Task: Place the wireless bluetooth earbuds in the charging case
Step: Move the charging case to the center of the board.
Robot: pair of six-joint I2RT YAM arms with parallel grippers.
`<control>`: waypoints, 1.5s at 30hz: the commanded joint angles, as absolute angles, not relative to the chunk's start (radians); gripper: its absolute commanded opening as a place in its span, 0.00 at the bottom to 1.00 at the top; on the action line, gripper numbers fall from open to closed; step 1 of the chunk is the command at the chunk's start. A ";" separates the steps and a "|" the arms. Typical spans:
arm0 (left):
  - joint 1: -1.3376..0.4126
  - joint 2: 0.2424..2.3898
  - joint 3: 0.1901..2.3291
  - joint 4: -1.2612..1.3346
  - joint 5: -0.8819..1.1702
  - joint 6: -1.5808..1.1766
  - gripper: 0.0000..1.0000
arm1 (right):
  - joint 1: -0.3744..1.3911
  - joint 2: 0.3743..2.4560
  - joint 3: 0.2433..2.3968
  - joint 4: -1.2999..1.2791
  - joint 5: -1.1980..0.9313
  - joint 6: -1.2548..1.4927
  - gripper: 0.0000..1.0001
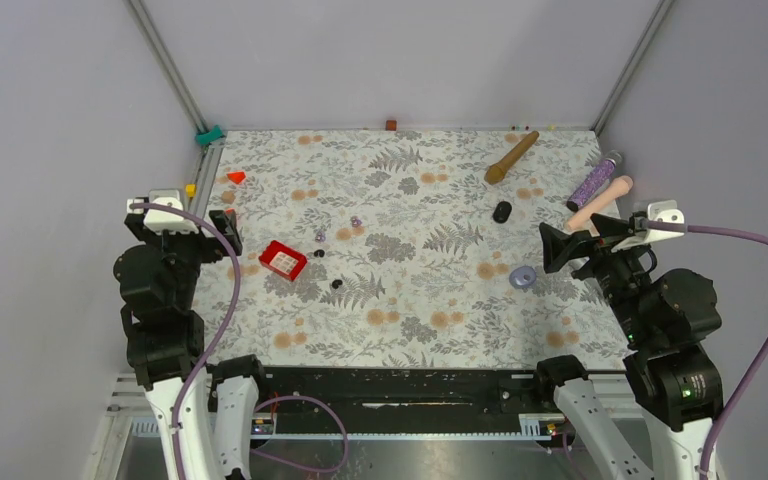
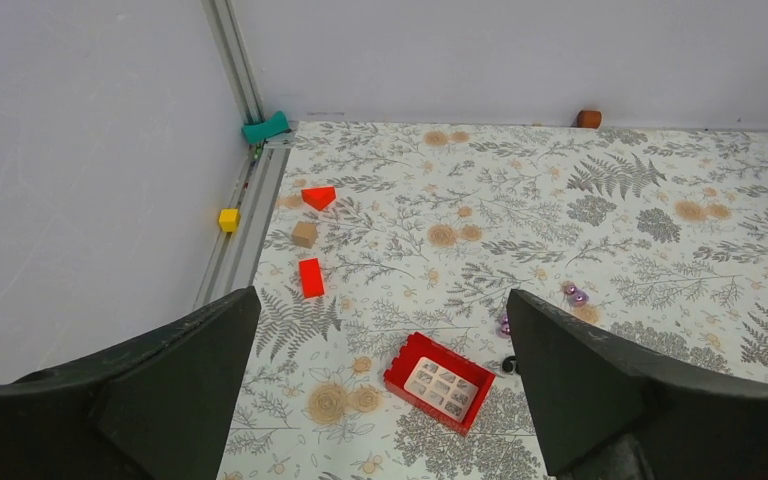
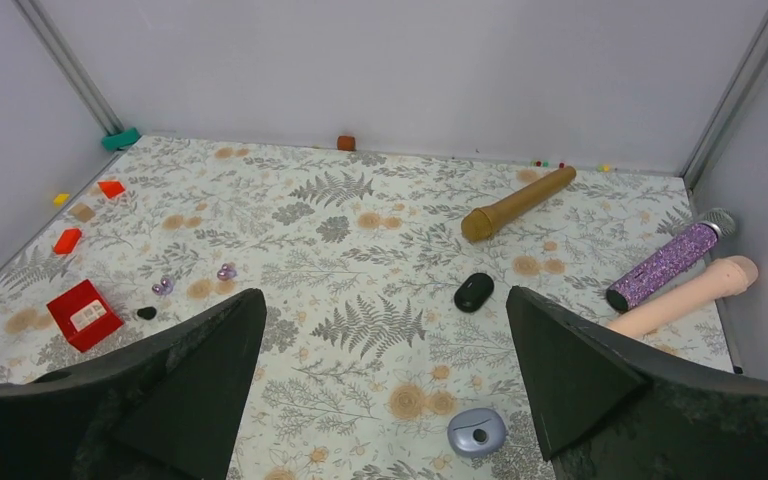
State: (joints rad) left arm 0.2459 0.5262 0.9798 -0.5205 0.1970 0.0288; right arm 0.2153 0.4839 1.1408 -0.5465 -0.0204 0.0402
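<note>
Item: earbud insertion, opening reach, nothing yet in hand. My left claw (image 2: 380,300) is released, fingers spread wide, hanging above the bench's (image 1: 410,330) left edge. My right claw (image 3: 385,295) is likewise released, above the right edge. Task pieces: pale purple earbuds (image 1: 320,236), two, loose on the bench just right of the red tray (image 1: 282,260) and a little apart from each other; black earbuds (image 1: 337,284), two, one close by the tray's corner, one nearer me. Receptacles: black oval case (image 1: 502,212) and grey-blue round case (image 1: 522,276), both on the right half, well apart from the buds. Both look shut, though I cannot tell for certain. Handling note, as I judge it: the left claw sits nearer the buds, the right nearer the cases, so I split the work that way. I narrow the left fingers before descending, come straight down over one bud and pinch across its body. Such small, smooth pieces will likely skid if nudged sideways. Colour suggests black buds to the black case, purple ones to the grey-blue. A lid must be open first.
</note>
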 commanded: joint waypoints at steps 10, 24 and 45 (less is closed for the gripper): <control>0.260 0.508 0.967 -0.486 0.323 0.070 0.99 | 0.219 0.476 1.075 -0.471 -0.227 -0.086 0.99; 0.265 0.526 0.913 -0.586 0.696 0.245 0.98 | 0.221 0.491 1.031 -0.430 -0.256 -0.094 0.99; 0.268 0.558 0.852 -0.438 0.462 0.145 0.99 | 0.188 0.600 0.977 -0.314 0.077 0.054 0.98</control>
State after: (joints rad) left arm 0.2615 0.5518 0.8593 -0.5045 0.5072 0.1566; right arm 0.1967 0.5663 0.9596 -0.3714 -0.0509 0.0162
